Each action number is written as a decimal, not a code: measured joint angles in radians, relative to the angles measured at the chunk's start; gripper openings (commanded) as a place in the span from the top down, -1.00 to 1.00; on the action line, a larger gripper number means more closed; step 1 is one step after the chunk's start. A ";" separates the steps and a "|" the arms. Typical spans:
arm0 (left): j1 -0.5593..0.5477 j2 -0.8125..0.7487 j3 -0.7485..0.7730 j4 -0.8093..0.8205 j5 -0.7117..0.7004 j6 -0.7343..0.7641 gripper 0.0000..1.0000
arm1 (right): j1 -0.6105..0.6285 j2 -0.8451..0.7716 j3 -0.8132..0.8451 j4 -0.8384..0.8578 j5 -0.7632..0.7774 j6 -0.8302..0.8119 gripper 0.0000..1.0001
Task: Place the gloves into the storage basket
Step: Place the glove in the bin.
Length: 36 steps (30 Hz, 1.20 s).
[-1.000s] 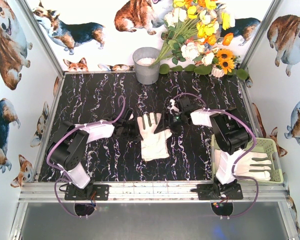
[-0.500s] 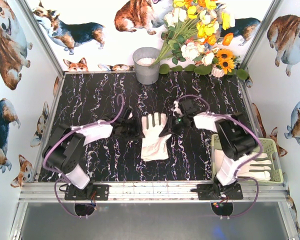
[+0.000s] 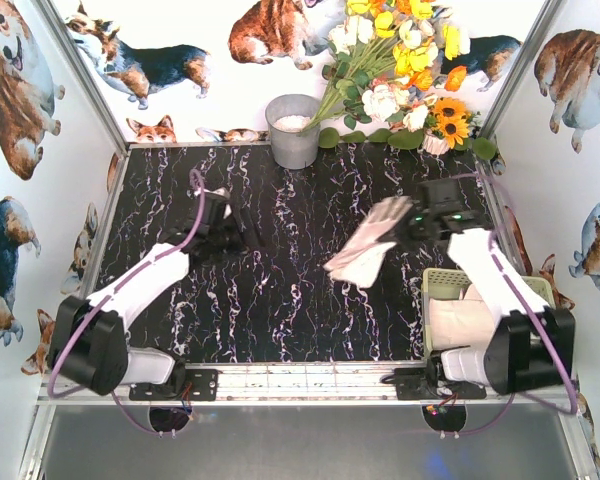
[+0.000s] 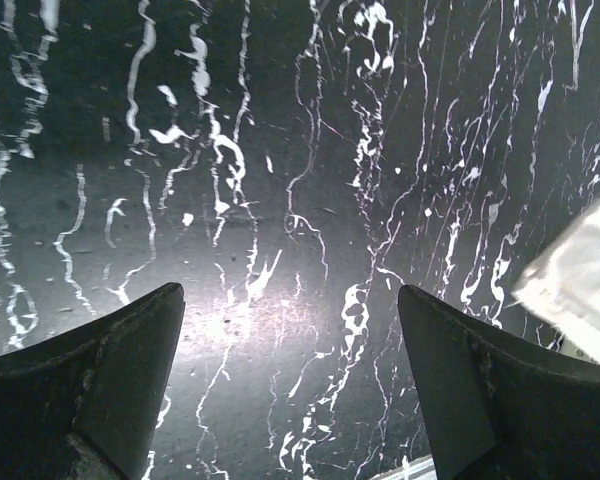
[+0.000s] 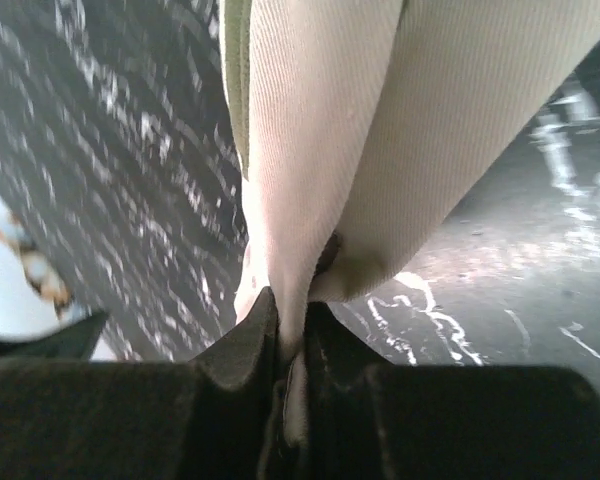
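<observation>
1. Top external view: the right end effector is reaching out over the black marbled counter and is clamping a cream glove by one edge. The glove is hanging to that end effector's left, its fingers pointing toward the back right and its cuff drooping toward the middle of the counter. It is well apart from the storage basket, which is sitting at the near right corner with the right arm crossing over it. Cream fabric is lying inside the basket; how many gloves it makes up cannot be told. The left end effector is hovering over the left half of the counter, carrying nothing. A grey bucket and a bunch of flowers are standing along the back edge.

2. Left wrist view: the left end effector is standing spread wide, with only bare counter showing between its two dark fingers. A pale blurred shape is poking in at the right edge, too blurred to name.

3. Right wrist view: the right end effector is pinching shut on a fold of the glove, the fabric squeezed between the fingers and fanning out beyond them. A narrow olive strip is showing along the glove's left side. The counter is lying blurred behind the hanging fabric.
</observation>
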<state>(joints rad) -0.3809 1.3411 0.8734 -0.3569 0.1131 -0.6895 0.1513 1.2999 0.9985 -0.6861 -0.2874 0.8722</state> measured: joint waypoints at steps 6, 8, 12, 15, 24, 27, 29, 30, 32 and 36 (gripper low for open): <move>0.071 -0.075 -0.007 -0.055 -0.006 0.034 -0.65 | -0.134 -0.097 0.144 -0.217 0.220 0.041 1.00; 0.089 -0.089 -0.007 -0.074 -0.006 0.045 -0.66 | -0.174 -0.116 0.199 -0.282 0.290 0.058 1.00; 0.116 -0.120 -0.008 -0.115 -0.011 0.079 -0.68 | -0.253 -0.177 0.254 -0.412 0.437 0.117 1.00; 0.134 -0.145 -0.007 -0.146 -0.021 0.106 -0.70 | -0.286 -0.233 0.269 -0.516 0.536 0.175 1.00; 0.187 -0.174 0.041 -0.232 -0.021 0.181 -0.72 | -0.343 -0.318 0.277 -0.766 0.748 0.351 1.00; 0.193 -0.178 0.053 -0.257 -0.021 0.198 -0.72 | -0.402 -0.351 0.240 -0.764 0.760 0.364 1.00; 0.196 -0.185 0.058 -0.273 -0.021 0.206 -0.73 | -0.431 -0.373 0.213 -0.761 0.759 0.372 1.00; 0.198 -0.191 0.059 -0.276 -0.021 0.209 -0.73 | -0.439 -0.385 0.196 -0.758 0.756 0.378 1.00; 0.201 -0.205 0.060 -0.284 -0.022 0.216 -0.72 | -0.451 -0.410 0.161 -0.752 0.742 0.389 1.00; 0.205 -0.228 0.060 -0.296 -0.022 0.217 -0.72 | -0.460 -0.436 0.107 -0.730 0.709 0.386 1.00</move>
<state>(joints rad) -0.1757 1.1130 0.9329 -0.6525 0.0914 -0.4728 -0.3092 0.8642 1.1053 -1.4162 0.4213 1.2587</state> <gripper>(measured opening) 0.861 0.104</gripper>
